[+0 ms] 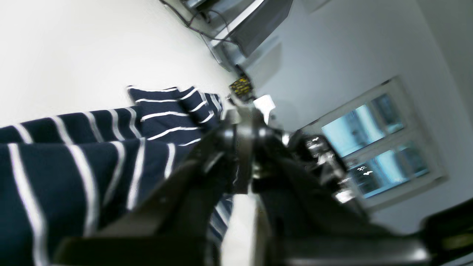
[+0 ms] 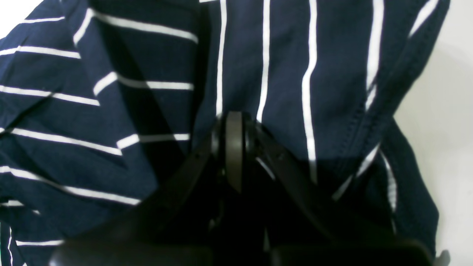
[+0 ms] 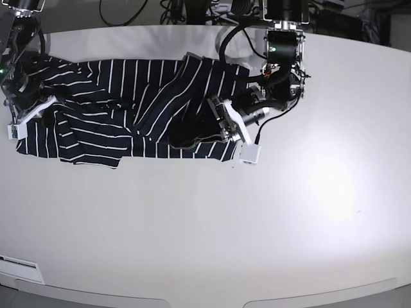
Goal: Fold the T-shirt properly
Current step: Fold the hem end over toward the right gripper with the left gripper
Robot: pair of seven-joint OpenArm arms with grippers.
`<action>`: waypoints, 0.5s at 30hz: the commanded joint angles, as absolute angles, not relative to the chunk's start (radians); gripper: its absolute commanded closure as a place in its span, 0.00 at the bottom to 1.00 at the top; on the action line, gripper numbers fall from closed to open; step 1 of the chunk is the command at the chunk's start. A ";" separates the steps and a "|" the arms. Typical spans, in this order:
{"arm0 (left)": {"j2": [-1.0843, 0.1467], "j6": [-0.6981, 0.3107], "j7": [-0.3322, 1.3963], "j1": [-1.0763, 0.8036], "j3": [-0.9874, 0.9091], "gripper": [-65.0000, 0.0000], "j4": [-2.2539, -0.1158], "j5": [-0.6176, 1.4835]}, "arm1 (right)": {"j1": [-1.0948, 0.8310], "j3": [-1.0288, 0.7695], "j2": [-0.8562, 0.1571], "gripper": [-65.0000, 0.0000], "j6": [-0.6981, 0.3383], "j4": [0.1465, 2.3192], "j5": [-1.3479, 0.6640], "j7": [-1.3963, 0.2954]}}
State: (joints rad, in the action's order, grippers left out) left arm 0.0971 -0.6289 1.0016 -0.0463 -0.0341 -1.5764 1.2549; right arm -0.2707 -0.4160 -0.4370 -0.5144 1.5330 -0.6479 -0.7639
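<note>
Both pincers are above the T-shirt [image 3: 128, 109] near the worktop's [image 3: 257, 224] far edge: left pincer [image 1: 242, 155], right pincer [image 2: 233, 147].

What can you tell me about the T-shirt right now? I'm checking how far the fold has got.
The T-shirt is dark navy cloth with thin white stripes. It lies rumpled along the far part of the white table, stretched sideways and bunched into creases, not yet a neat fold. A stitched hem shows in the right wrist view. The left gripper is at one end and the right gripper at the other, each with its jaws above the fabric.
</note>
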 commanded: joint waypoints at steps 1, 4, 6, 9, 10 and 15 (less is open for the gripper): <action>0.102 -0.635 0.988 -0.031 -0.034 1.00 -1.593 1.215 | -0.277 -0.412 -0.444 0.94 -0.524 1.535 -0.633 -0.824; 0.102 -0.581 0.982 -0.036 -0.034 1.00 -1.593 1.033 | -0.276 -0.412 -0.444 0.94 -0.524 1.536 -0.633 -0.824; 0.102 -0.536 0.971 -0.042 -0.034 1.00 -1.593 0.926 | -0.271 -0.412 -0.445 0.94 -0.524 1.537 -0.633 -0.824; 0.102 -0.504 0.943 -0.049 -0.034 1.00 -1.592 0.760 | -0.266 -0.412 -0.447 0.94 -0.524 1.537 -0.649 -0.823; 0.102 -0.493 0.926 -0.055 -0.034 1.00 -1.592 0.704 | -0.266 -0.412 -0.447 0.94 -0.524 1.537 -0.656 -0.823; 0.081 -0.393 0.840 -0.097 -0.034 1.00 -1.592 0.540 | -0.253 -0.412 -0.449 0.74 -0.526 1.538 -0.659 -0.824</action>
